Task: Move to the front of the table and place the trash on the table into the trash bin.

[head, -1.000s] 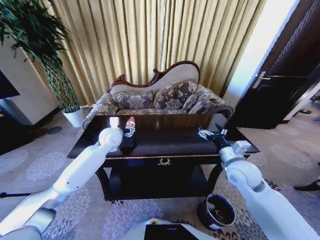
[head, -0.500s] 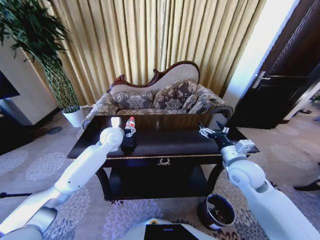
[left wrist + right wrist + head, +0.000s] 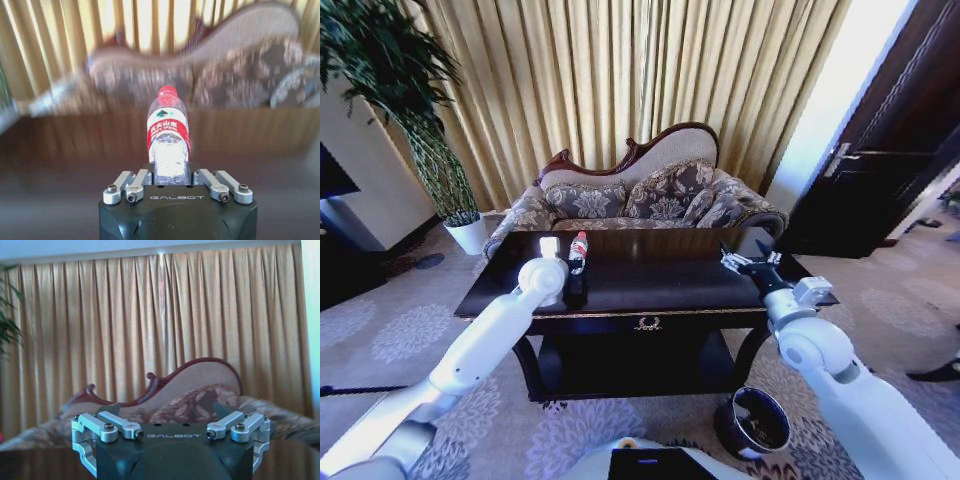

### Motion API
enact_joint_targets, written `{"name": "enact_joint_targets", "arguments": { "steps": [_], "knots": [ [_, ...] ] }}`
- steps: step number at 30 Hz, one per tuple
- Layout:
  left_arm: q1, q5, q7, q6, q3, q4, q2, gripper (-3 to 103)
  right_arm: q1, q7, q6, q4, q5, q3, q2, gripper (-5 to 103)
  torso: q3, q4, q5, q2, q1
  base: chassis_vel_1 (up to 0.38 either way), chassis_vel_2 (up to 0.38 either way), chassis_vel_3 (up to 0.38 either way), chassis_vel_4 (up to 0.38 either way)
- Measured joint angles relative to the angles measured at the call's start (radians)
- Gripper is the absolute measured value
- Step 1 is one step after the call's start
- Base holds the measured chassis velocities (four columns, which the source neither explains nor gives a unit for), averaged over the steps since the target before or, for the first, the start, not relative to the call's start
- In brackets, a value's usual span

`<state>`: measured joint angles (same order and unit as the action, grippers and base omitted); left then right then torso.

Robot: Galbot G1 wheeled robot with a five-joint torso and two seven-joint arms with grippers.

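Bottle [image 3: 578, 252] stands mid-table, left gripper [image 3: 171, 176] closing at it (right gripper [image 3: 748, 264] open, empty).

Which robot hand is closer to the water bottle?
The left one. The left gripper sits right in front of the bottle, lined up with it. The right gripper hangs over the far right end of the table, well away from it.
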<state>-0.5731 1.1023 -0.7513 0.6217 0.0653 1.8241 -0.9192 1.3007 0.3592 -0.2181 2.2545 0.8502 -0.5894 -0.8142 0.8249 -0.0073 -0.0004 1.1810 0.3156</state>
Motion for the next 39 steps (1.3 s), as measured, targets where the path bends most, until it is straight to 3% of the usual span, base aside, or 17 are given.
{"name": "enact_joint_targets", "arguments": {
  "steps": [1,2,5,6,10,11,14,15,16,18,21,25,28,39],
  "knots": [
    [-0.018,-0.104,0.064,-0.035,-0.004,0.011,0.015,30,-0.002,0.027,-0.002,0.035,0.058,0.010,0.013,100,0.000,0.0000,0.0002,0.000,0.000,0.000,0.000,0.000,0.000],
    [-0.018,-0.104,0.064,-0.035,-0.004,0.011,0.015,30,-0.002,0.027,-0.002,0.035,0.058,0.010,0.013,100,0.000,0.0000,0.0002,0.000,0.000,0.000,0.000,0.000,0.000],
    [-0.084,-0.392,0.252,-0.152,-0.040,0.045,0.065,30,-0.015,0.050,-0.012,0.113,0.204,0.027,0.053,100,0.000,0.0000,0.0000,0.000,0.000,0.000,0.000,0.000,0.000],
    [-0.084,-0.392,0.252,-0.152,-0.040,0.045,0.065,30,-0.015,0.050,-0.012,0.113,0.204,0.027,0.053,100,0.000,0.0000,0.0000,0.000,0.000,0.000,0.000,0.000,0.000],
    [-0.159,-0.613,0.373,-0.315,-0.111,0.076,0.119,30,-0.059,0.042,-0.017,0.159,0.399,0.032,0.129,100,0.000,0.0000,0.0002,0.000,0.000,0.000,0.000,0.000,0.000],
    [-0.159,-0.613,0.373,-0.315,-0.111,0.076,0.119,30,-0.059,0.042,-0.017,0.159,0.399,0.032,0.129,100,0.000,0.0000,0.0002,0.000,0.000,0.000,0.000,0.000,0.000],
    [-0.227,-0.797,0.569,-0.522,-0.196,0.102,0.171,30,-0.127,-0.001,-0.018,0.178,0.572,0.047,0.203,100,0.000,0.0001,0.0002,0.000,0.000,0.000,0.000,0.000,0.000],
    [-0.227,-0.797,0.569,-0.522,-0.196,0.102,0.171,30,-0.127,-0.001,-0.018,0.178,0.572,0.047,0.203,100,0.000,0.0001,0.0002,0.000,0.000,0.000,0.000,0.000,0.000],
    [-0.239,-0.837,0.618,-0.594,-0.212,0.111,0.188,30,-0.157,-0.009,-0.018,0.180,0.610,0.064,0.220,100,0.000,0.0002,0.0002,0.000,0.000,0.000,0.000,0.000,0.000],
    [-0.246,-0.878,0.664,-0.673,-0.223,0.126,0.210,30,-0.204,-0.028,-0.018,0.181,0.652,0.093,0.241,100,0.000,0.0002,0.0002,0.000,0.000,0.000,0.000,0.000,0.000],
    [-0.237,-0.916,0.688,-0.720,-0.212,0.151,0.223,30,-0.264,-0.062,-0.019,0.183,0.676,0.138,0.258,100,0.000,0.0000,0.0003,0.000,0.000,0.000,0.000,0.000,0.000],
    [-0.221,-0.927,0.691,-0.723,-0.172,0.183,0.224,30,-0.320,-0.088,-0.019,0.174,0.687,0.184,0.262,100,0.000,-0.0004,0.0003,0.000,0.000,0.000,0.000,0.000,0.000],
    [-0.200,-0.927,0.679,-0.688,-0.086,0.243,0.218,30,-0.417,-0.115,-0.015,0.143,0.695,0.268,0.271,100,0.000,0.0000,0.0005,0.000,0.000,0.000,0.000,0.000,0.000],
    [-0.090,-0.903,0.655,-0.649,0.002,0.264,0.213,30,-0.610,-0.124,-0.009,0.053,0.702,0.444,0.260,100,0.000,-0.0003,0.0005,0.000,0.000,0.000,0.000,0.000,0.000]
  ]
}}
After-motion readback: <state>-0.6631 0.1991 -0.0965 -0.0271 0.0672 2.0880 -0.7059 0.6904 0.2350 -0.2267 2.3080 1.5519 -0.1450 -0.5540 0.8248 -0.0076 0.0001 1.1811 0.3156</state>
